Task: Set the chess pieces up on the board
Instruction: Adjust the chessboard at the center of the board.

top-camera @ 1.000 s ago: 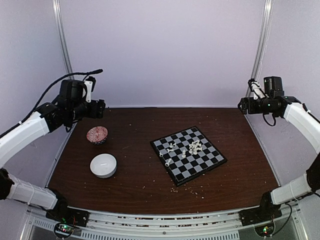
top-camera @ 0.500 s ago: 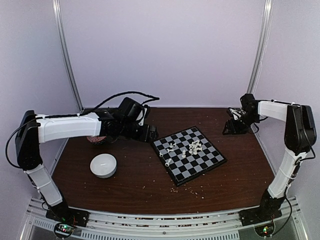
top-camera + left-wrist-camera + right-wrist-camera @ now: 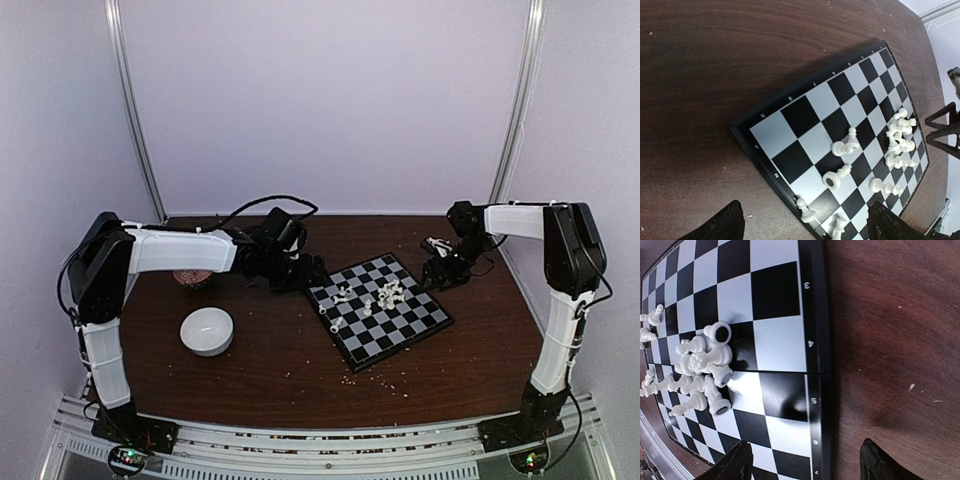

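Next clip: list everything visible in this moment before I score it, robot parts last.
board: one, black and pale grey checks, centre-right of the table, set diagonally
chess pieces: about a dozen, white, clustered mid-board, several toppled
bowl: one, white, left front
small dish: one, reddish patterned, far left, partly hidden by the left arm
crumbs: many, pale, scattered on the table
table: one, dark brown wood
left arm: white and black, jaws open at the board's left corner
right arm: white and black, jaws open by the board's far right edge
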Controlling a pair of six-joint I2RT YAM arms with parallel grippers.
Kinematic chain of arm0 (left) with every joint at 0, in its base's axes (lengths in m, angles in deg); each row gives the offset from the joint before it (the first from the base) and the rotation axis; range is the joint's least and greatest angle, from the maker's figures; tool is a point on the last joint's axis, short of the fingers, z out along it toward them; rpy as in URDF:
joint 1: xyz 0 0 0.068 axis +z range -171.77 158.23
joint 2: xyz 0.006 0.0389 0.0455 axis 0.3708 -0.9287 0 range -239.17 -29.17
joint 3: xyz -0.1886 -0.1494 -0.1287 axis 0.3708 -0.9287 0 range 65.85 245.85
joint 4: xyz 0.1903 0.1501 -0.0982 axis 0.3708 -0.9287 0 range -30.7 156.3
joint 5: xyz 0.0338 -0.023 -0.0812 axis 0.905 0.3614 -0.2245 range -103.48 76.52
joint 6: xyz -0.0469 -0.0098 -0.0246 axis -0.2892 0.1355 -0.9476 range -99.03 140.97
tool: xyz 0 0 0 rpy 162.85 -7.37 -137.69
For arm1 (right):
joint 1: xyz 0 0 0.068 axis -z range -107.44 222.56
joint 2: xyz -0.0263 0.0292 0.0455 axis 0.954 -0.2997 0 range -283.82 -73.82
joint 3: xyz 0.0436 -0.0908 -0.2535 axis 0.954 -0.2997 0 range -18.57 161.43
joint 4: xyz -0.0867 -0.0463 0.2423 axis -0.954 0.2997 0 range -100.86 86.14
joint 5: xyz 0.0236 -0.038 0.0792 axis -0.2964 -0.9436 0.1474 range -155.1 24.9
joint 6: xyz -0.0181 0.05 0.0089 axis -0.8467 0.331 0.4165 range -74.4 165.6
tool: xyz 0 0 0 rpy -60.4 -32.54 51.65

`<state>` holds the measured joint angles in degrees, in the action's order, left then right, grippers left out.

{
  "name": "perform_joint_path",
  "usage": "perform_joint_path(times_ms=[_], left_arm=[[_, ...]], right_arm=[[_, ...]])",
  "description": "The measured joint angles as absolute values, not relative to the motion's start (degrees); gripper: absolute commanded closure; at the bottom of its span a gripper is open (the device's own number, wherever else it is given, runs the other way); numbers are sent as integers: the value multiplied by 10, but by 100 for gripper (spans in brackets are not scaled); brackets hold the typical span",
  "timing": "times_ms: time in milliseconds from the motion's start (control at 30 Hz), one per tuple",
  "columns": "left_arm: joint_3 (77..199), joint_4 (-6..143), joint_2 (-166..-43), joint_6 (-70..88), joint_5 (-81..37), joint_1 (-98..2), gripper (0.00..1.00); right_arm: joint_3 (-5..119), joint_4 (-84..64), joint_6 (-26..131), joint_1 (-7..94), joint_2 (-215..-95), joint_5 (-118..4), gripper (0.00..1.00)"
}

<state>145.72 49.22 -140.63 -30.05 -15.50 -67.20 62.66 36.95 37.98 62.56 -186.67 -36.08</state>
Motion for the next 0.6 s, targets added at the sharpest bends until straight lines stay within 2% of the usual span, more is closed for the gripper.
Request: perform_joint_path(times_ms=[300,333,367,400,433,600], left_arm=[[1435,539,-1424,-345,-209,-636,14],[1435,542,-1426,-347,-214,-636,14],[1435,545,-1430,-349,-218,-636,15],[1435,546,-1434,-351,-223,-635,15],[1435,547,-1437,-352,-227,-635,15],[1435,549,-1444,-353,-241,-633,15]], right_arm=[[647,400,377,606,-1882,-354,30],[649,401,378,606,-1883,-353,28],[650,402,379,606,-1883,-353,20],[650,403,382,606,-1883,-353,4],[650,405,382,606,-1883,-354,0],[650,402,400,606,-1883,-375,0]])
